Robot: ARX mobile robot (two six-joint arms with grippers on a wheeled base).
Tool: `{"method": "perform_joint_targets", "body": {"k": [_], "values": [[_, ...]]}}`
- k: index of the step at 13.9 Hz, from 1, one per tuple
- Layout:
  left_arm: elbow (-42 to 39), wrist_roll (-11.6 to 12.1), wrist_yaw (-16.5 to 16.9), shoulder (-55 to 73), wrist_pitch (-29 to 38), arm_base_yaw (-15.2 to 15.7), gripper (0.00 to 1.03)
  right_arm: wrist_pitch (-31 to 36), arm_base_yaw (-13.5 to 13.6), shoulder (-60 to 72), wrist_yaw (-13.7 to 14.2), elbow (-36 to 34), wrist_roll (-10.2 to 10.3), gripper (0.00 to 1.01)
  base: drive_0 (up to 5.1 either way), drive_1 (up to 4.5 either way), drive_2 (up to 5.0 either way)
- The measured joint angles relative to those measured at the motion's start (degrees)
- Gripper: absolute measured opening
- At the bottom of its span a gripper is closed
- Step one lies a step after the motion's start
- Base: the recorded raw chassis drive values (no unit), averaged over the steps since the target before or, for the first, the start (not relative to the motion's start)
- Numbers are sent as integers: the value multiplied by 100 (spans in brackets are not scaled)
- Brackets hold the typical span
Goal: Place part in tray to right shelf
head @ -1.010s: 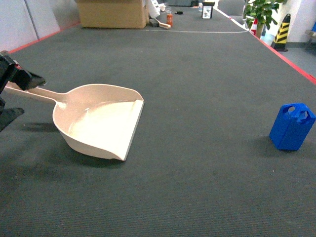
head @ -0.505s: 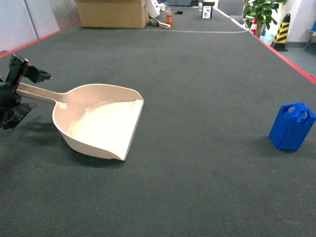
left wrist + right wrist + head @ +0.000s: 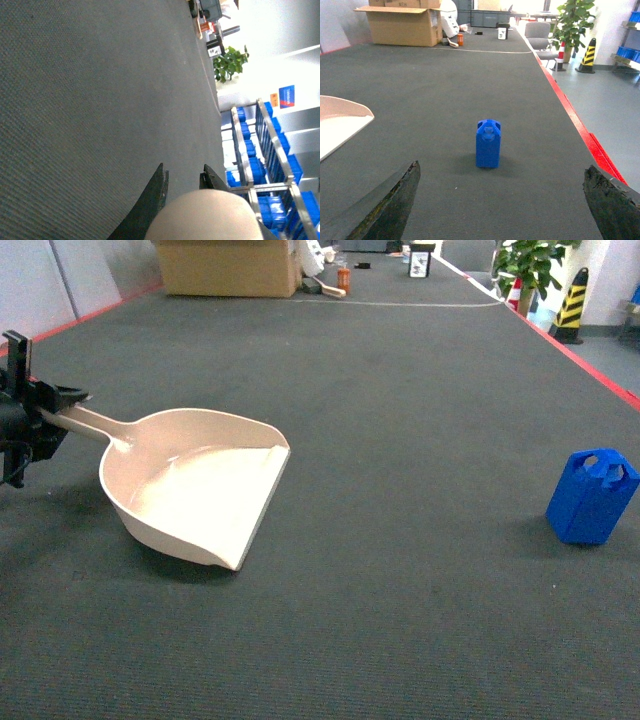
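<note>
The dark grey carpeted counter [image 3: 400, 440] runs far back, with a red stripe along its right edge and wide bare carpet between the things on it. The tray [image 3: 195, 485] lies at the left, its flat lip toward the near right. The left end effector [image 3: 30, 410] is closed on the tray's handle at the far left edge of the head view. A cardboard box [image 3: 228, 267] stands at the far end. The right end effector [image 3: 500, 200] is spread wide open and holds nothing, low over the carpet. The part [image 3: 592, 495] stands upright near the right edge, well apart from the tray.
</note>
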Motion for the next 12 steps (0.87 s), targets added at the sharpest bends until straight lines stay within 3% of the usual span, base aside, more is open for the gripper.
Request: {"method": "perform_joint_targets", "body": {"k": [3,7,10,12], "values": [[-994,-387,42,-553,782,48,14,0,0,0,0,0,0,98,0,0,0],[-3027,-1421,332,-2546,2103,59,13,-2,0,0,0,0,0,98,0,0,0],[-4428,-1598,531,-3499,2090,-260,13,0,0,0,0,0,0,98,0,0,0],[-4835,-1600,522,-3547,2037,-756,13,-2,0,0,0,0,0,98,0,0,0]]}}
